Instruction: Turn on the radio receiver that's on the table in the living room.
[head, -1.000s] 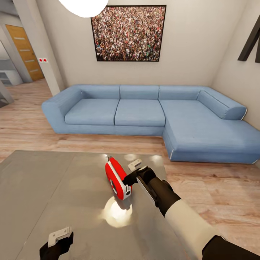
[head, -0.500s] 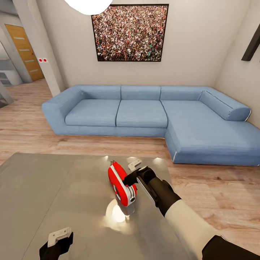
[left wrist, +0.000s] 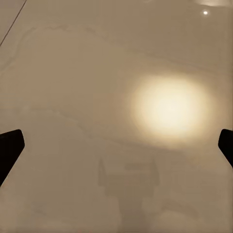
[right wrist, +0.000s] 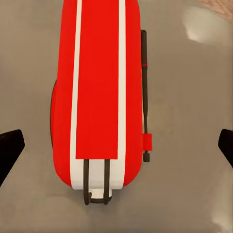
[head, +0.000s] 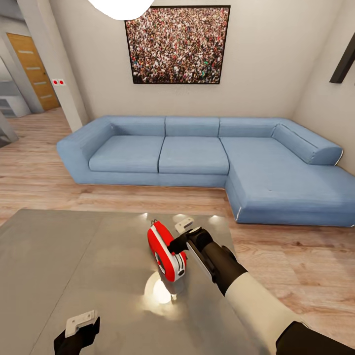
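Apparently the right jaws (head: 178,235) stand spread wide, right beside the radio receiver (head: 165,251), which stands mid-desk (head: 59,256) before the sofa (head: 197,158); the left jaws (head: 81,323), also spread, hover near the desk's front edge. Reaching looks done, while the switching-on seems left, judging by no visible sign of power

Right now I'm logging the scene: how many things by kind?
Radio receiver: 1
Table: 1
Sofa: 1
Crowd picture: 1
Door: 1
Total: 5
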{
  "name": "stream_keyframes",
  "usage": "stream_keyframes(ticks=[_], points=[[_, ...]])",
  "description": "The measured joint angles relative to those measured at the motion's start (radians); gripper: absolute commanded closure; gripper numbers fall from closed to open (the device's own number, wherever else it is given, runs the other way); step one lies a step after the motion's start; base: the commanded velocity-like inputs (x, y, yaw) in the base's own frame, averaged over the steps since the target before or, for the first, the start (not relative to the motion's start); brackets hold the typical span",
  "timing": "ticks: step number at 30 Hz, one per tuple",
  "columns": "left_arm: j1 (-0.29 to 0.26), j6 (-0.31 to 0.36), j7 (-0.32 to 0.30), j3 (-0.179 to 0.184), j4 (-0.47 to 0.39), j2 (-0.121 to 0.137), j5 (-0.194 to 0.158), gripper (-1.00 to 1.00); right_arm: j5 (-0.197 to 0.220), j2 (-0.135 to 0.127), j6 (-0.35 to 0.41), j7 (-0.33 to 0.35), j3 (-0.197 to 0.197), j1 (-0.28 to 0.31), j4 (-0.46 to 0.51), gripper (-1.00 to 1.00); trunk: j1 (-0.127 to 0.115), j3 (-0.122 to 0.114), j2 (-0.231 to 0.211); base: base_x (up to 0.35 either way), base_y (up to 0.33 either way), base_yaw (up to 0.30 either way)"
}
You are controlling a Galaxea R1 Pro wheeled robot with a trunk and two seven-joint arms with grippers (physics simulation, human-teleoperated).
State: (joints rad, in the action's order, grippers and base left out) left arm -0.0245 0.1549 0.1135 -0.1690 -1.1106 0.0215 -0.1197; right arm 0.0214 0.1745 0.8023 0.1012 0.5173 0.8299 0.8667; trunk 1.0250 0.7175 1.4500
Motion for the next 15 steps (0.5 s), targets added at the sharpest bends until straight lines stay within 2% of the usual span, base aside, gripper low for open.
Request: stream_keyframes(ticks=[9,15], points=[[0.000,0.000,0.000,0.000,0.000,0.000,0.000,-1.00,-0.003,0.000,-0.004,0.000,0.001,0.000,0.000,-1.00,0.000,0.000,0.000,0.000,0.000,0.000],[0.000,-0.001,0.000,0.000,0.000,0.000,0.000,-1.00,0.002,0.000,-0.040,0.000,0.001,0.000,0.000,-1.00,0.000,0.000,0.000,0.000,0.000,0.000]])
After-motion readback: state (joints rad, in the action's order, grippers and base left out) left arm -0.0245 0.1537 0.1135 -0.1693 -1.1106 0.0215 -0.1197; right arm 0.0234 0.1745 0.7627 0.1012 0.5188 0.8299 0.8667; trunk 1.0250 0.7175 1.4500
